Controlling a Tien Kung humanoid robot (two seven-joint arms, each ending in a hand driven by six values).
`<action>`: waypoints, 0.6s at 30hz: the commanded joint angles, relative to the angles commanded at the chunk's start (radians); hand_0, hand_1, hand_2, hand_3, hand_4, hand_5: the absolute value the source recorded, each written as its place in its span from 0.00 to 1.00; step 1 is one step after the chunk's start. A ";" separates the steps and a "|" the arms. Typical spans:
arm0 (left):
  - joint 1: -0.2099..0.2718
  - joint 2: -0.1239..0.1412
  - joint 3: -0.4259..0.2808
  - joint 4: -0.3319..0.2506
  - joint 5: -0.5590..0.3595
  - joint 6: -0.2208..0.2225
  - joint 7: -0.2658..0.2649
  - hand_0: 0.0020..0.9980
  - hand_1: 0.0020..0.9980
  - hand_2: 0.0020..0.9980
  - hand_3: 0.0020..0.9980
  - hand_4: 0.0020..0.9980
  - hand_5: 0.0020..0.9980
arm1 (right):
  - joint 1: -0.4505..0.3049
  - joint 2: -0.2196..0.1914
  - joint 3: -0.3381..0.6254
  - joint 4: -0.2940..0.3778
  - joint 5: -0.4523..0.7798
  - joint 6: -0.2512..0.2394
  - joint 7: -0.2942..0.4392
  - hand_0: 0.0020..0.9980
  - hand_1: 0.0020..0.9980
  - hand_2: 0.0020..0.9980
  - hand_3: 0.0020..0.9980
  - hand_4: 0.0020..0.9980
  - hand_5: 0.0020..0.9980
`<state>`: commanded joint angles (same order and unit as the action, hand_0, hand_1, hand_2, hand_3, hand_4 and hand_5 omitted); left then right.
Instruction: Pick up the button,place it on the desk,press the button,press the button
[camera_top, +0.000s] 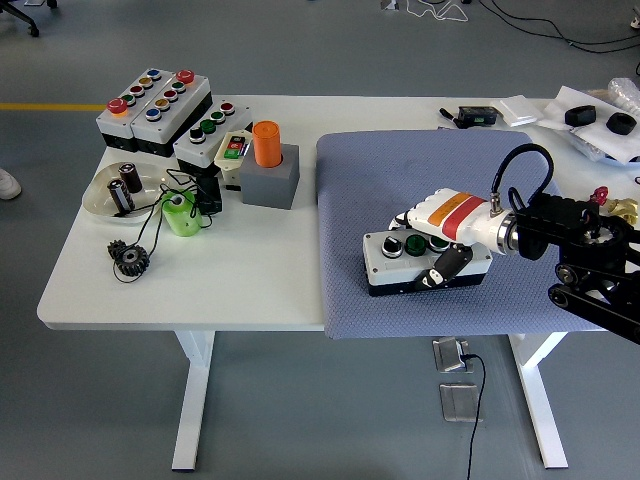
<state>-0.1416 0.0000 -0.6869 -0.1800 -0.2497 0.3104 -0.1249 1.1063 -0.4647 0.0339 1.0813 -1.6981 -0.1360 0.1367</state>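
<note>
With my right hand (447, 238), fingers clamped around the box (420, 260) low over the mat (400, 170) on the bench (250, 270), I judged it best to set it flat before releasing.

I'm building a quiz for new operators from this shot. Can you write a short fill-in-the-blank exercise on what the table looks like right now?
1. The right hand grips a button box low over the ____ mat.
2. The orange cylinder stands upright in a ____ block.
3. The black gear lies near the table's front edge on the robot's ____ side.
4. The white bowl holds two ____.

Missing words: blue-grey; grey; left; batteries
</note>
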 joint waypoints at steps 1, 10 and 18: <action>0.000 0.000 0.000 0.000 -0.001 0.000 0.000 0.65 0.71 0.73 0.51 0.31 0.93 | -0.003 -0.002 0.006 -0.001 0.004 0.000 0.000 0.06 0.06 0.23 0.40 0.47 0.07; 0.004 0.000 -0.009 0.000 0.016 0.005 0.004 0.65 0.71 0.73 0.51 0.32 0.93 | -0.028 -0.006 0.047 -0.038 0.037 -0.002 0.005 0.07 0.06 0.23 0.40 0.47 0.07; 0.010 0.000 -0.013 0.000 0.028 0.006 0.006 0.65 0.71 0.73 0.51 0.32 0.94 | -0.043 -0.010 0.063 -0.056 0.014 -0.002 -0.014 0.16 0.13 0.30 0.46 0.49 0.07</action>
<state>-0.1315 0.0000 -0.6996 -0.1800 -0.2218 0.3166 -0.1189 1.0635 -0.4746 0.0974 1.0253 -1.6836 -0.1382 0.1226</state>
